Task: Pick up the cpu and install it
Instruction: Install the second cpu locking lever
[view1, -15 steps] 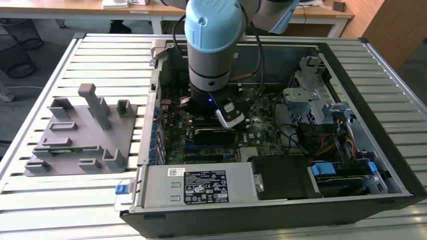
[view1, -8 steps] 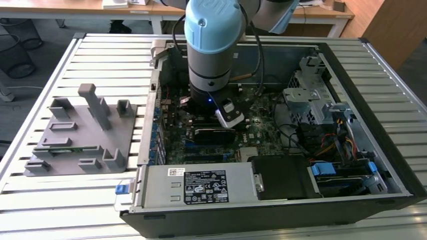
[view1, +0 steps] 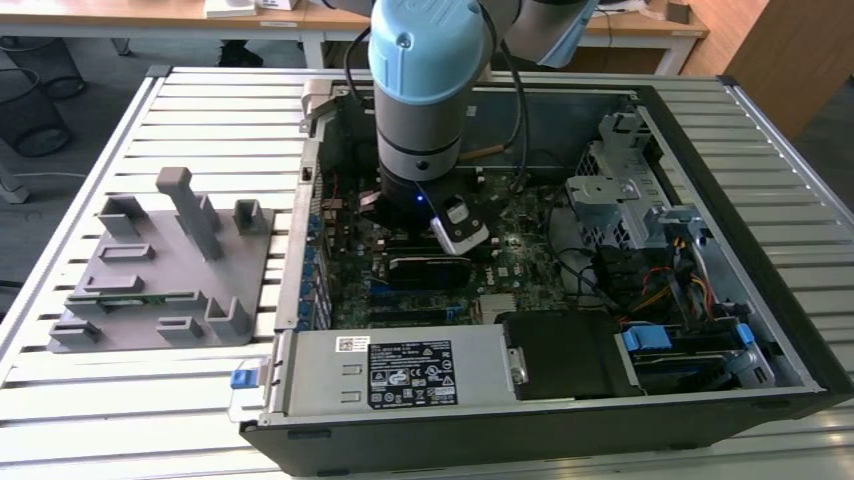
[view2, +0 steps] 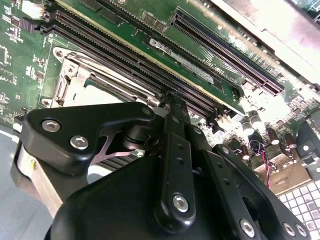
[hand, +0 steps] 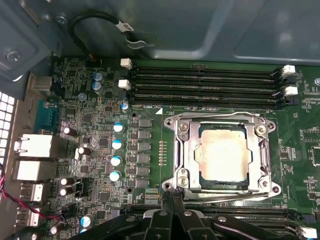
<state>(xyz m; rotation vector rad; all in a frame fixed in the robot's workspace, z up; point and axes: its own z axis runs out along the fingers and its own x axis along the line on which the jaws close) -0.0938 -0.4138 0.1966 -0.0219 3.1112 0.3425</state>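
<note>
The cpu (hand: 222, 156), a square chip with a pale silver top, lies flat inside the metal-framed socket (hand: 182, 150) on the green motherboard (hand: 100, 115). My gripper (hand: 172, 197) hangs just off one edge of that socket frame. Its black fingers (view2: 172, 150) are drawn together with nothing between them, and the tips meet at the frame's rim beside the long black memory slots (view2: 125, 55). In the exterior view my arm (view1: 420, 100) reaches straight down into the open computer case (view1: 747, 260), over the middle of the board.
Empty memory slots (hand: 205, 82) run along the socket's far side. Upright capacitors (hand: 117, 150) and rear ports (hand: 35, 147) stand nearby. In the case are a power supply (view1: 400, 370), a drive cage (view1: 627, 190) and cables (view1: 641, 280). A grey fixture (view1: 160, 270) sits on the exterior view's left.
</note>
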